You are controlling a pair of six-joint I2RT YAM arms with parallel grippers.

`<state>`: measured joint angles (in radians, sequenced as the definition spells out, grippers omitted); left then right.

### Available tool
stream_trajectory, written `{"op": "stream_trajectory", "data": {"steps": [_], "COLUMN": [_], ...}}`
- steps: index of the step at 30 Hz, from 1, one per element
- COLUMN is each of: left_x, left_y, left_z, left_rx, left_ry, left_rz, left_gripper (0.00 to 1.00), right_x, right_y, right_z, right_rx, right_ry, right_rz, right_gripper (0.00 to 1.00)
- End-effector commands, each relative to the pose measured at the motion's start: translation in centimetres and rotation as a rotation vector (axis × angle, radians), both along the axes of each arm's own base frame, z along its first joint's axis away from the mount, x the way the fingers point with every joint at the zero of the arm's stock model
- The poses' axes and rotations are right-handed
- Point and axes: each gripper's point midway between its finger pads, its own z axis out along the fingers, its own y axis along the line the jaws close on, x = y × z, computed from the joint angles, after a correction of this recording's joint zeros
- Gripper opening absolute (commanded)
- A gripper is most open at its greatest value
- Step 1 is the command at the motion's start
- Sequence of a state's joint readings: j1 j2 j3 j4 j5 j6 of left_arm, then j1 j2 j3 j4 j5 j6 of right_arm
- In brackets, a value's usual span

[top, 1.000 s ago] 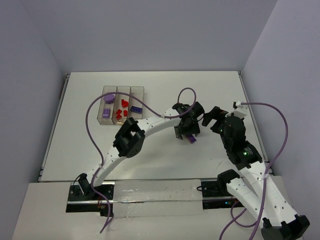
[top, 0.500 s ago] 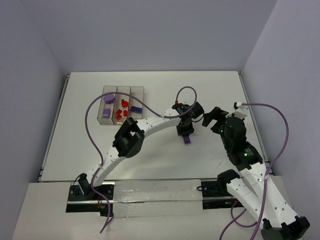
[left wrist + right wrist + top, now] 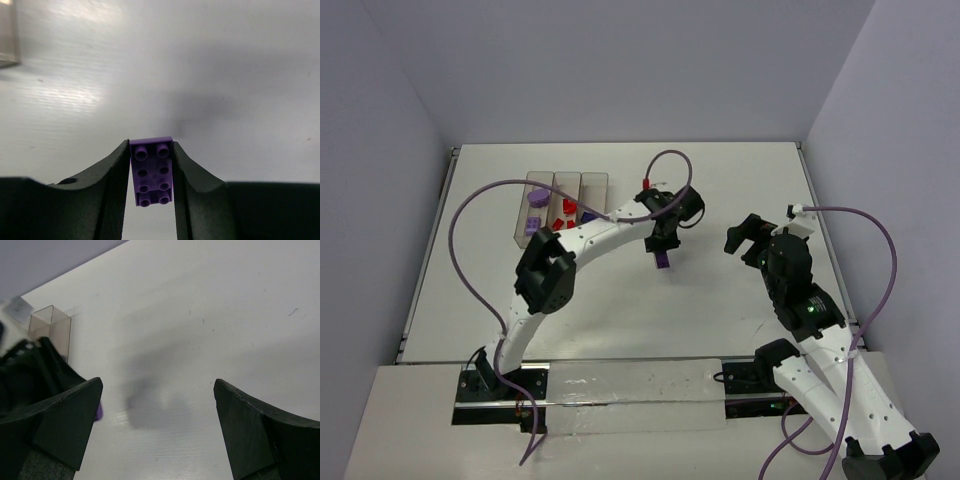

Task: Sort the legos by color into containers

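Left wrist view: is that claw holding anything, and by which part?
Yes. The left claw grips a purple brick, pinched across its two long sides, studded face showing. The right claw is open and holds nothing.

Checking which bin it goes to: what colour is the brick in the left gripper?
Purple; the brick shows best in the left wrist view.

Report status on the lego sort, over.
Left tool shut on purple brick. Right tool open, empty, off to the right. Containers partly filled; nothing seen between brick and containers.
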<state>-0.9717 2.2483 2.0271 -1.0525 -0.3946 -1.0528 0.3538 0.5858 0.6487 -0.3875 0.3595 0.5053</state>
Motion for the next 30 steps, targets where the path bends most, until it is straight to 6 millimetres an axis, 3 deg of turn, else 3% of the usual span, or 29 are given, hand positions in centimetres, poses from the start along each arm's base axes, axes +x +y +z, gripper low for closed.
{"op": "stream_trajectory", "data": {"steps": [1,9,14,16,21,24,26,30], "left_x": [3.5,8.5,11.9,12.8,13.8,14.7,15.3,16.0], "left_y": [4.9,13.4,22.2,25.9,31.7,33.3,34.5,34.9], "left_z": [7.9,13.1,14.9,14.6,12.9,11.5,9.5,7.1], "left_rx": [0.018,0.005,0.007,0.011,0.049,0.051,0.038,0.066], "left_ry": [-0.177,-0.278,-0.322,-0.321,-0.304,-0.314,-0.282,-0.236], "left_rz": [0.028,0.143,0.320,0.391,0.520,0.543,0.553,0.548], "left_gripper": [0.00,0.00,0.00,0.00,0.00,0.00,0.00,0.00], "right_x": [0.3,0.3,0.4,0.5,0.6,0.6,0.6,0.5], "right_y": [0.0,-0.2,-0.1,0.0,0.1,0.1,0.2,0.0], "right_z": [0.9,1.2,1.2,1.1,1.2,1.1,1.1,1.2], "right_rx": [0.006,-0.004,-0.002,0.001,0.000,-0.002,-0.001,-0.005], "right_ry": [-0.032,-0.037,-0.035,-0.033,-0.030,-0.028,-0.028,-0.028], "right_rz": [-0.007,-0.011,-0.010,-0.006,0.000,-0.001,0.002,-0.004], "right_gripper": [1.00,1.00,1.00,1.00,1.00,1.00,1.00,1.00]}}
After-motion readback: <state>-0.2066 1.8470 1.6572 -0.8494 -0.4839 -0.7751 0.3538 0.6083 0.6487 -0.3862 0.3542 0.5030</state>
